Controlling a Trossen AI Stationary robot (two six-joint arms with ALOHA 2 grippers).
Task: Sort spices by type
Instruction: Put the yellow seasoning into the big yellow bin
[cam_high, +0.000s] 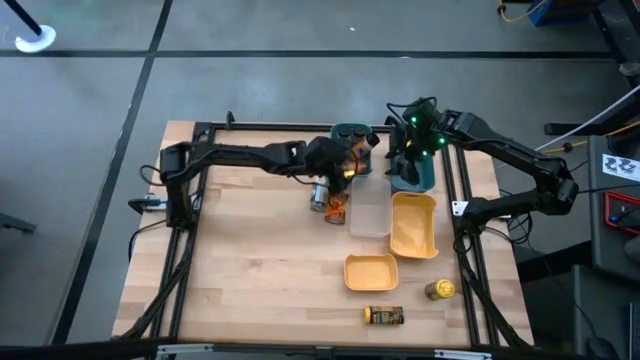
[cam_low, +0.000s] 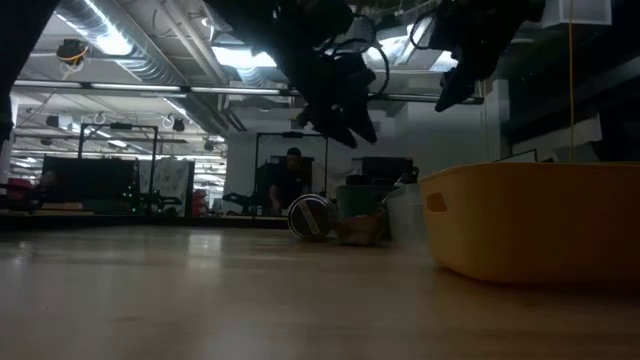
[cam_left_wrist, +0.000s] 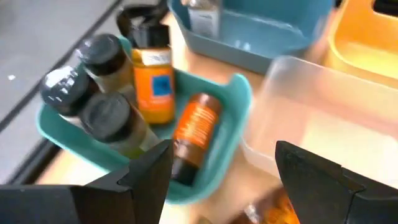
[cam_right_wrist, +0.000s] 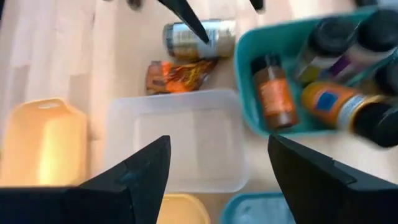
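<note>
Hovering above the small teal bin (cam_high: 352, 135) at about twelve o'clock on the table (cam_high: 250, 270), the left gripper (cam_left_wrist: 217, 180) has its fingers spread and nothing between them; the right gripper (cam_right_wrist: 214, 171) hangs just to the three o'clock side of it, over the clear bin (cam_right_wrist: 180, 140) and the second teal bin (cam_high: 415, 170), fingers likewise parted and empty. Inside the small teal bin stand three dark-lidded jars (cam_left_wrist: 93, 81) and an orange-labelled bottle (cam_left_wrist: 154, 71), with a brown-orange jar (cam_left_wrist: 194, 134) lying on its side against them. Outside the bin, at its six o'clock edge, lie a metallic jar on its side (cam_right_wrist: 199, 38) and a crumpled orange packet (cam_right_wrist: 177, 74), touching each other. By my reading the step in hand is choosing and lifting one of these. For the left gripper, the lying jar in the bin is best taken across its narrow body, dropping straight down so the fingers clear the upright neighbours. Two more jars, a yellow-lidded jar (cam_high: 440, 289) and a jar with a yellow label (cam_high: 384, 316), wait near five o'clock beyond the yellow bins (cam_high: 413, 225).
</note>
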